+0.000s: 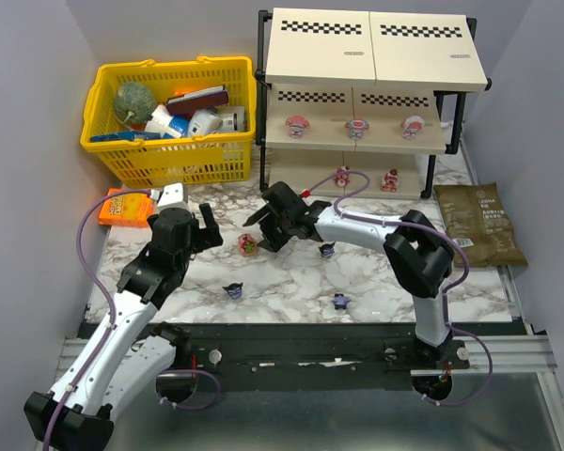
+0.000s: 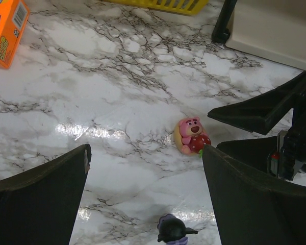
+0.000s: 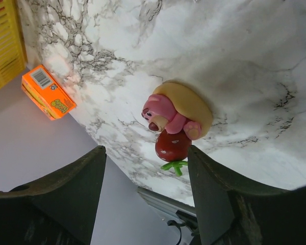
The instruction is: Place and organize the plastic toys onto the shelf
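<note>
The right gripper (image 1: 260,233) is low over the marble table (image 1: 291,282) with its fingers spread, one on each side of a red-pink toy (image 1: 248,244) that lies on its back left of the shelf (image 1: 371,56); in the right wrist view the toy (image 3: 176,120) sits nearer the right-hand finger (image 3: 214,189), and whether they touch cannot be told. The left gripper (image 1: 210,228) hangs just left of it, fingers spread wide and holding nothing, with the same toy (image 2: 192,137) ahead of its opening (image 2: 146,150). Three pink-and-white toys (image 1: 296,124) (image 1: 356,127) (image 1: 413,126) stand in a row on the middle board of the shelf, and two more red-pink toys (image 1: 342,175) (image 1: 390,179) stand on the bottom board. Three dark toys (image 1: 233,291) (image 1: 340,302) (image 1: 326,250) are on the table, apart from one another. An orange box (image 1: 124,207) lies by the yellow basket (image 1: 169,160), and a brown bag (image 1: 479,224) lies right of the shelf
</note>
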Controlling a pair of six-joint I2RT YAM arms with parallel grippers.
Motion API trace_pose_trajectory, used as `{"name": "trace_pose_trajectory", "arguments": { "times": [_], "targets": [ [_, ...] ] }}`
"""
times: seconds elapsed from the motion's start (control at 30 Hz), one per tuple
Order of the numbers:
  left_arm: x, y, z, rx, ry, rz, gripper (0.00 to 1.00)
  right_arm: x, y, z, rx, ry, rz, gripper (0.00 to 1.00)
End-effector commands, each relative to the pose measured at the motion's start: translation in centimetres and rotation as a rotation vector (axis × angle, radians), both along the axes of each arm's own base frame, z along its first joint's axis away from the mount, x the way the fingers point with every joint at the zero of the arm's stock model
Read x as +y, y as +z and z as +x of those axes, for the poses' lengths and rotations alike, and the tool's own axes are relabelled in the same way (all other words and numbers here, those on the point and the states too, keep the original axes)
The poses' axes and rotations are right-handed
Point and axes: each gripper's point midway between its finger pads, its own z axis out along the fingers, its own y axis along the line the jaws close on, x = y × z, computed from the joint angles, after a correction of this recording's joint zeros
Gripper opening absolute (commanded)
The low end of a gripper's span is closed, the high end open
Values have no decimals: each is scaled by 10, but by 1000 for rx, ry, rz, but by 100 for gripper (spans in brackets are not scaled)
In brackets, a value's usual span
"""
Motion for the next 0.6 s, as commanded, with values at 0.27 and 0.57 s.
{"name": "trace_pose_trajectory", "arguments": {
  "times": [0.27,0.57],
  "targets": [
    [6,-6,-1,10,29,12,99,17,-18,-41,153,45,-25,71],
    [5,-7,-1,16,24,13,99,19,-26,-37,161,38,-36,70]
  ]
}}
